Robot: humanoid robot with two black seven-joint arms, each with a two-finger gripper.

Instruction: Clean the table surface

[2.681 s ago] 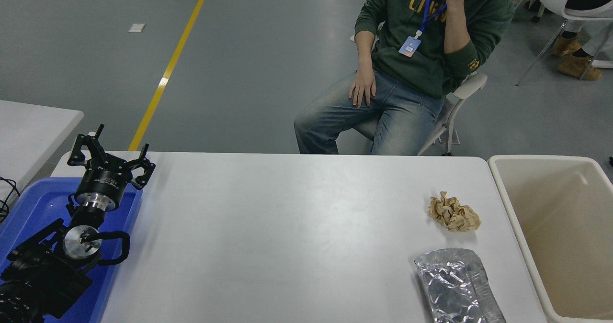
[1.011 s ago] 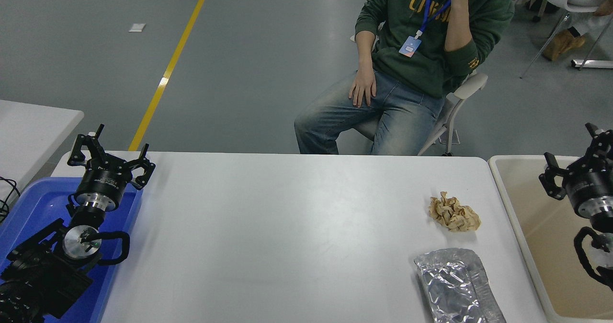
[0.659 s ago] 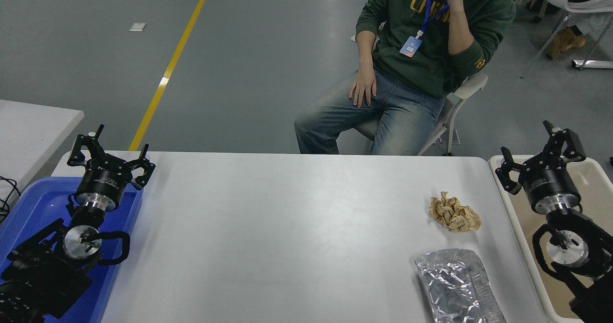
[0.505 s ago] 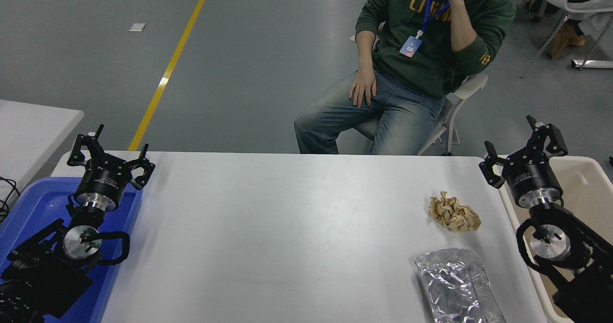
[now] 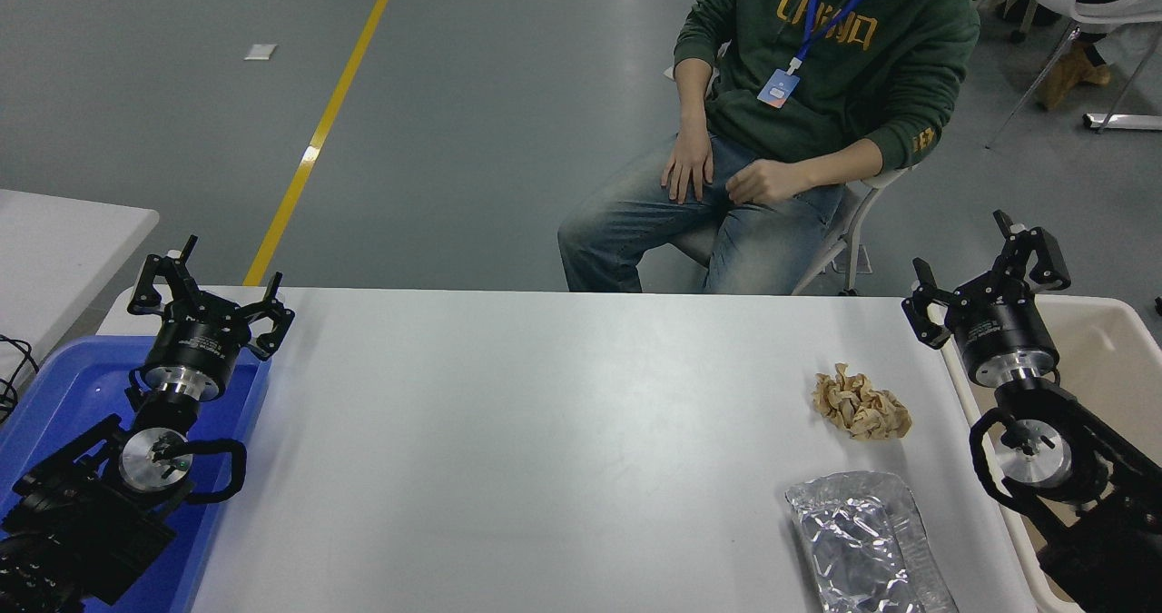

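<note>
step: reach for litter | right end effector (image 5: 985,279) fingers apart, empty, above beige plastic bin's (image 5: 1103,341) rim | white counter (image 5: 545,431) beside bin carries crumpled tan paper wad (image 5: 860,403), silver foil pouch (image 5: 867,545) | I descend onto wad vertically, close gently | left end effector (image 5: 211,293) parked, spread

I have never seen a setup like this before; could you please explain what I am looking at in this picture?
This is the robot's head camera, looking forward and down over a white table. The two black arms are the robot's own. The left gripper is parked, open, over a blue tray at the table's left end. The right gripper is open and empty, raised over the table's right edge beside a beige bin. On the table lie a crumpled brown paper ball and a silver foil bag, neither touched. A person sits on a chair at the far side, hands on their lap.
</note>
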